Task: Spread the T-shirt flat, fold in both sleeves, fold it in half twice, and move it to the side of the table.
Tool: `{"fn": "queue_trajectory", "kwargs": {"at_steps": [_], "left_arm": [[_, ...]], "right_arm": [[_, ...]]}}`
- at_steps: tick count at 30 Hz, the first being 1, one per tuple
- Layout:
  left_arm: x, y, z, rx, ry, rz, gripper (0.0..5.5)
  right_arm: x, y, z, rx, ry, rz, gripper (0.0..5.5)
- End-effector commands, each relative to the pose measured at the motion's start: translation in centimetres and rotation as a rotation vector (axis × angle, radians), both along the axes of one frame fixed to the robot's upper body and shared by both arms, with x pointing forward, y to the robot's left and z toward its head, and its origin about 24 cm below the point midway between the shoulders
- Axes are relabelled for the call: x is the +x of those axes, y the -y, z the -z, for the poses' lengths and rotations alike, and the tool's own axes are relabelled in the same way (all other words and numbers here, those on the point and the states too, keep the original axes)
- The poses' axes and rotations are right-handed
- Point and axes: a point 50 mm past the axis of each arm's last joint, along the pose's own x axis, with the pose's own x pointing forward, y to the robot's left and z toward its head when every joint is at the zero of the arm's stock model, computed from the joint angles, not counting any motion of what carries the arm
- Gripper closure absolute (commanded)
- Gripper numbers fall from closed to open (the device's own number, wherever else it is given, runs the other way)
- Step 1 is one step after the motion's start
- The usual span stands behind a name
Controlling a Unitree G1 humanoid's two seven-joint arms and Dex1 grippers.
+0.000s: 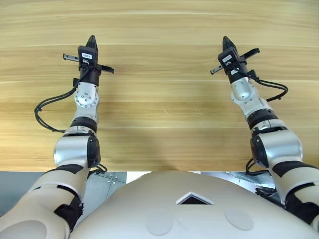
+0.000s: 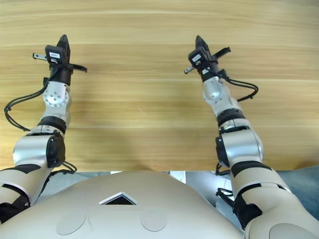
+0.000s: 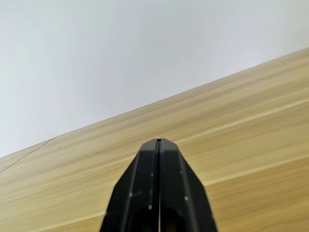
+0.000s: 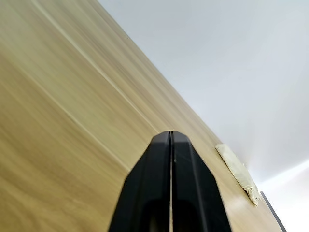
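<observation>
Left gripper (image 1: pixel 91 40): fingers (image 3: pixel 140 193) pressed flat together, seam shut to the tip, nothing between them. Right gripper (image 1: pixel 226 41): the same, closed tip to tip and holding nothing. Both pointed away from the body, held over the table (image 1: pixel 159 104) at about equal reach and well apart from each other.

Under and ahead of each tip there was plain wood grain, and the same wood ran between the two grippers. T-shirt: I could not tell where it lay from these views. Spreading was judged not yet begun.

Handling, as a judgement: a T-shirt is light, soft and limp. It will sag from any pinch point and probably slide easily on this smooth wood. It is not fragile, but a single thin layer is hard to lift off a flat top. Best holds are likely the shoulder seams or hem corners, one per gripper, taken with the tips low and opened first. Drawing the two holds apart should flatten the cloth.

Views: the wrist cameras looked along the fingers and settled the closed seams, which the eye views gave less plainly. The right wrist view also took in a beige cloth-like bundle lying at the table edge beyond that tip. The eye views supplied what the wrist views could not — the spacing of the two arms.
</observation>
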Motion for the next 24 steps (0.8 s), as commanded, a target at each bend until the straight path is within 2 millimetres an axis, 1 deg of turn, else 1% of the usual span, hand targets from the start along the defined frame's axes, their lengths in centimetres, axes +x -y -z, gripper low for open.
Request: {"fn": "queue_trajectory", "kwargs": {"at_steps": [1,16,22,24], "left_arm": [[0.4,0.0,-0.3,0.002,0.002,-0.004,5.5],[0.5,-0.1,-0.5,0.003,0.001,-0.001,5.5],[0.5,-0.3,-0.5,-0.002,0.002,-0.009,5.5],[0.5,-0.4,-0.5,-0.018,-0.001,-0.014,5.5]], "right_arm": [[0.6,1.0,-0.6,-0.004,0.004,0.049,5.48],[0.7,2.5,-0.4,0.132,-0.058,0.171,5.48],[0.8,4.4,-0.5,0.222,-0.082,0.292,5.48],[0.7,4.8,-0.5,0.294,-0.091,0.316,5.48]]}}
